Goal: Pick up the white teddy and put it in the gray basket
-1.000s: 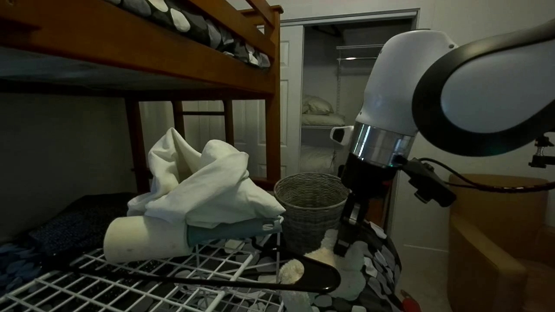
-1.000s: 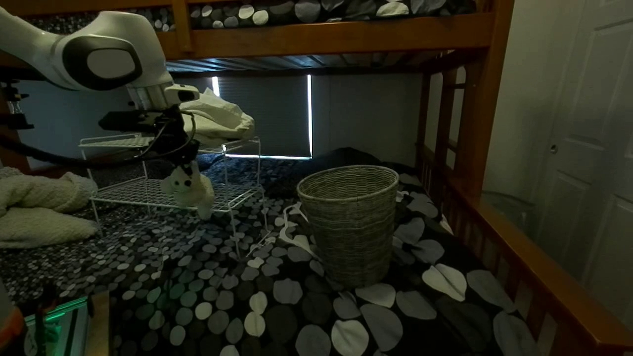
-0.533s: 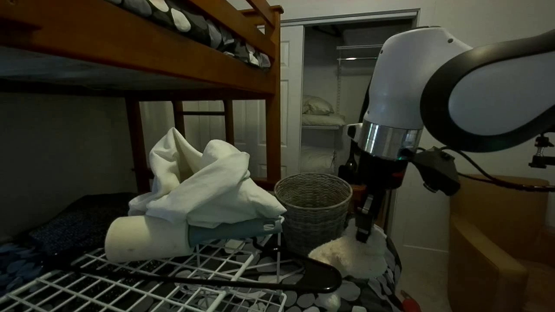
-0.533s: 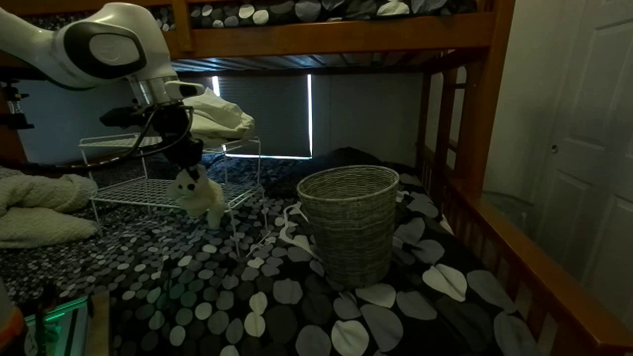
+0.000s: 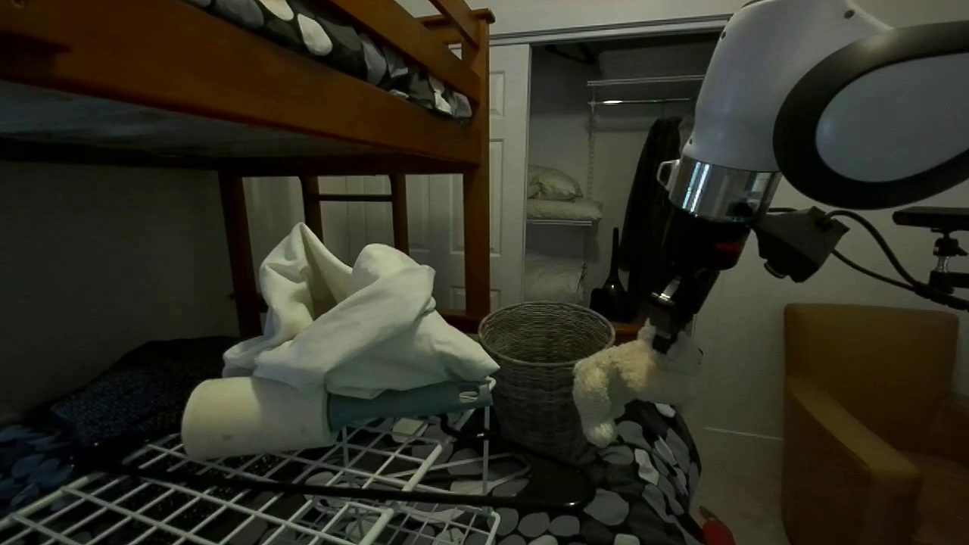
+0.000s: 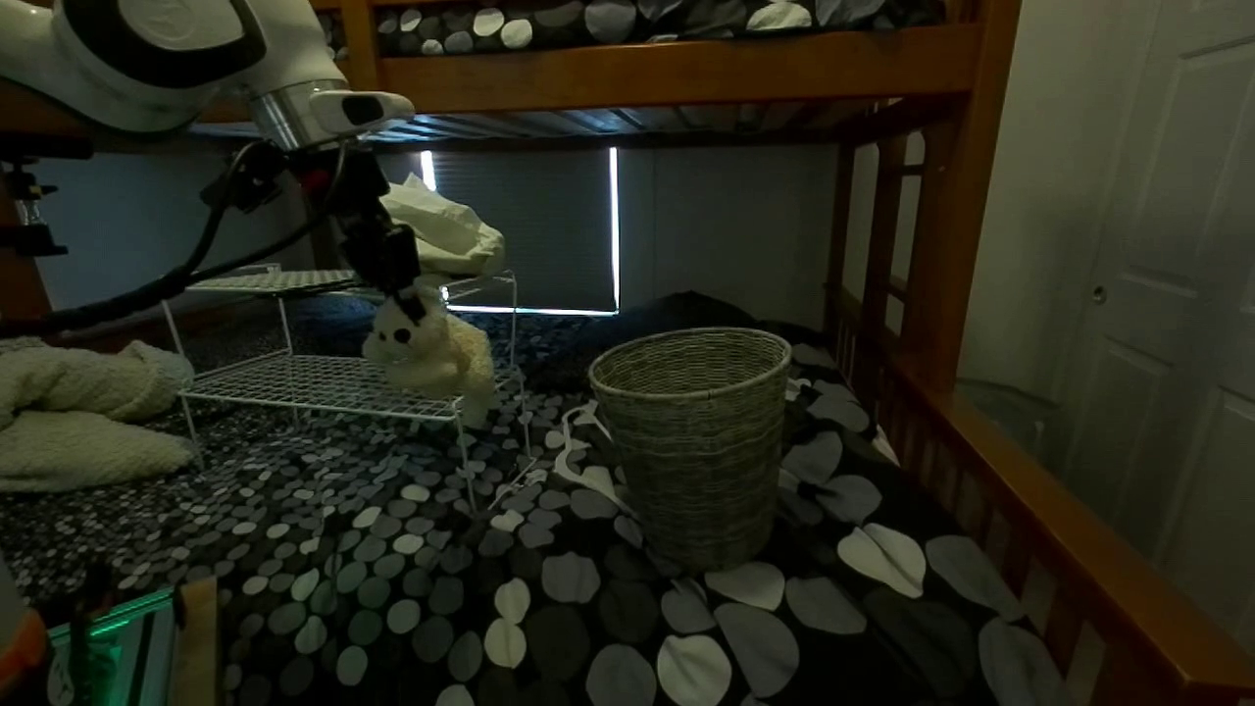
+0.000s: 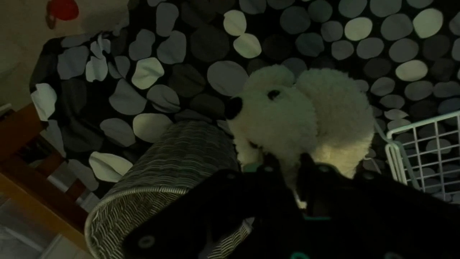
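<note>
Pinching white teddy (image 7: 300, 115) in nearly closed gripper (image 7: 288, 162).

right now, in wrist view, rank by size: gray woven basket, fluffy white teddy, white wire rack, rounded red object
Basket and teddy: too close to rank; basket partly hidden
Rack, cut off
Red object

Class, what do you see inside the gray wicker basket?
Inside the gray wicker basket, only woven inner wall shows; the near side hides the bottom in both exterior views.
</note>
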You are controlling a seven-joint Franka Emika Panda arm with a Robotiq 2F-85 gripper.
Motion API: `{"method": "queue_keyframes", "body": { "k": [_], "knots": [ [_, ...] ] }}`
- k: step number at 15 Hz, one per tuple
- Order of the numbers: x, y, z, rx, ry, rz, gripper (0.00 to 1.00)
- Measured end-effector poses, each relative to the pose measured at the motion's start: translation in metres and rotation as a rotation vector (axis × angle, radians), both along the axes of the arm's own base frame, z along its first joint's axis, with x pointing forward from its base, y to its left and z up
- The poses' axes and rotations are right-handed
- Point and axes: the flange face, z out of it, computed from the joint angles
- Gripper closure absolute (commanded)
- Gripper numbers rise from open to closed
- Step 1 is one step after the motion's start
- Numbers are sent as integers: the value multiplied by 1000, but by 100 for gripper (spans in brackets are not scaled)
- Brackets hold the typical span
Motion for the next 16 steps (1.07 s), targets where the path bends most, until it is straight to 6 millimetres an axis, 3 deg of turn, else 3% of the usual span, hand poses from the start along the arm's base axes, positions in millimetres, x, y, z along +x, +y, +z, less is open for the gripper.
{"method": "queue_keyframes", "body": {
  "k": [3,7,11,14,16],
  "knots": [
    [13,-20,13,42,-90,-86,96],
    [34,-95,41,47,-250,-218,96],
    [54,-168,57,60,-421,-230,96],
    [80,-206,61,72,-492,-202,96],
    [104,-217,60,95,-500,-179,96]
  ]
}}
